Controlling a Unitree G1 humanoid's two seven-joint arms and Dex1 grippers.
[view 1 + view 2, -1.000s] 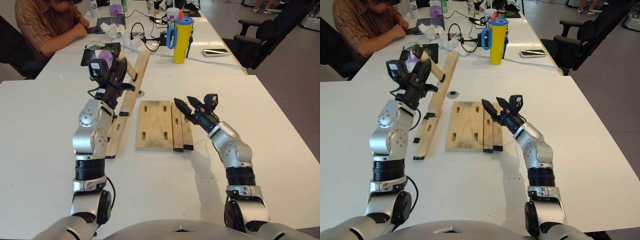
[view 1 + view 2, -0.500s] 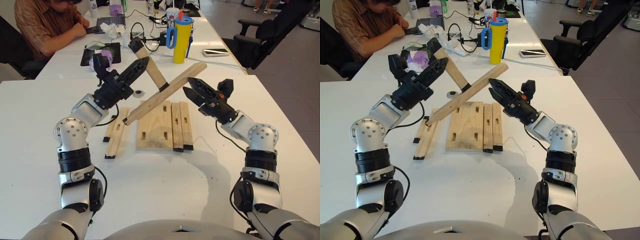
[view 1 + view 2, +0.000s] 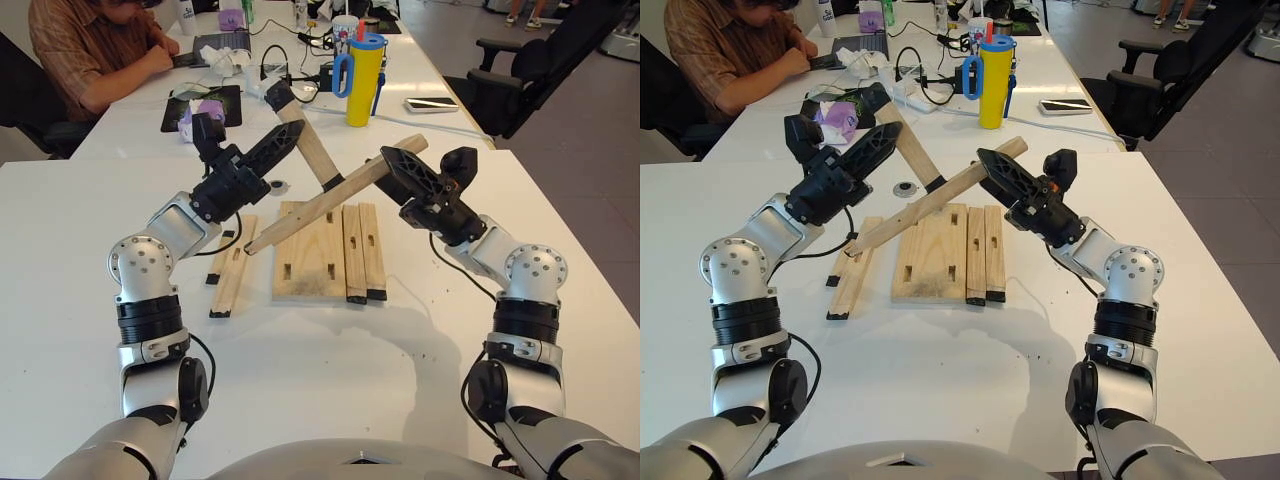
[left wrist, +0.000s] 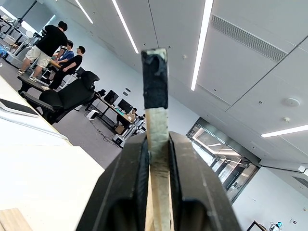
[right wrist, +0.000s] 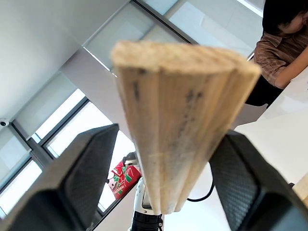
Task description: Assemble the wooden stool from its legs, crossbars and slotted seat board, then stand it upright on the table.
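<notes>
My left gripper [image 3: 283, 143] is shut on a wooden leg [image 3: 305, 140] with black-capped ends, held up above the table; the left wrist view has that leg [image 4: 157, 125] pinched between the jaws. The leg joins a long bar [image 3: 300, 215] that slopes from near the seat board's left edge up to the right. My right gripper [image 3: 393, 166] is open, with a finger on each side of the bar's upper end [image 5: 183, 110]. The slotted seat board [image 3: 310, 255] lies flat mid-table. Two slotted crossbars [image 3: 362, 250] lie against its right side.
Two more wooden legs [image 3: 232, 270] lie left of the board, under my left arm. A small round black part [image 3: 904, 188] sits behind the board. On the rear table stand a yellow bottle [image 3: 365, 80], a phone [image 3: 432, 104] and cables.
My left gripper already held the leg and bar off the table a second ago. Since then my right gripper has risen and closed in, its fingers now on either side of the bar's upper end.
</notes>
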